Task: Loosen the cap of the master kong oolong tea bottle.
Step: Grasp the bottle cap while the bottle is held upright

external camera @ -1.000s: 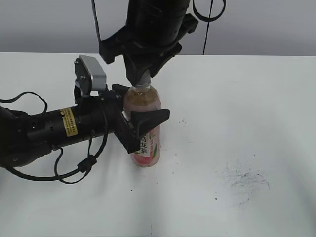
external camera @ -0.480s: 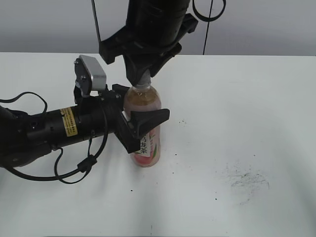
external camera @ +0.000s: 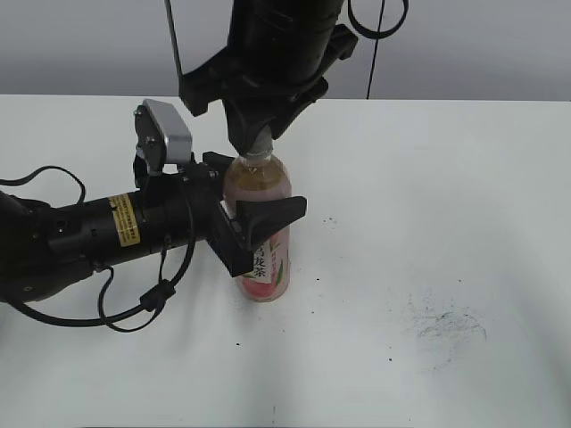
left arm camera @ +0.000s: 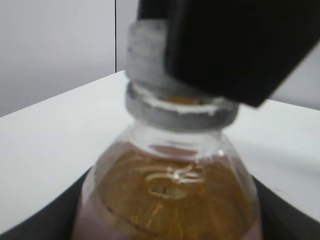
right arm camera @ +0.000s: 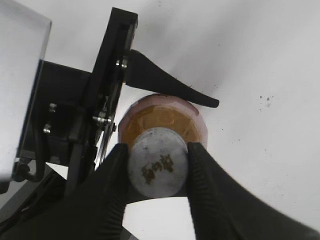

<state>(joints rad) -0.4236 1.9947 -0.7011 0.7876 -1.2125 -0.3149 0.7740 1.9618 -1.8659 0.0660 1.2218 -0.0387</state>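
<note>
White tabletop (external camera: pixel 428 178) runs back to a plain grey wall, with a smudge of dark scuff marks (external camera: pixel 446 325) on the near right. Left of centre stands the slim clear plastic bottle of amber tea (external camera: pixel 259 227), upright, its pink-and-white label with black characters facing the near side. On its neck sits the small round pale-grey ribbed screw cap (right arm camera: pixel 157 169), printed on top with dark characters; in the left wrist view a light ring lies just under it.

From above, the black right gripper (right arm camera: pixel 157 172) comes straight down onto the bottle top, its two ribbed fingers (right arm camera: pixel 114 175) pressed against opposite sides of the cap, holding it. From the left, the black left gripper (external camera: pixel 252 227) lies level with the table and clasps the bottle's body around its upper half, one pointed finger (external camera: pixel 272 214) crossing the near side of the label. A grey camera block (external camera: pixel 165 134) sits on top of that arm, and loose black cables (external camera: pixel 134 308) loop on the table beneath it.
</note>
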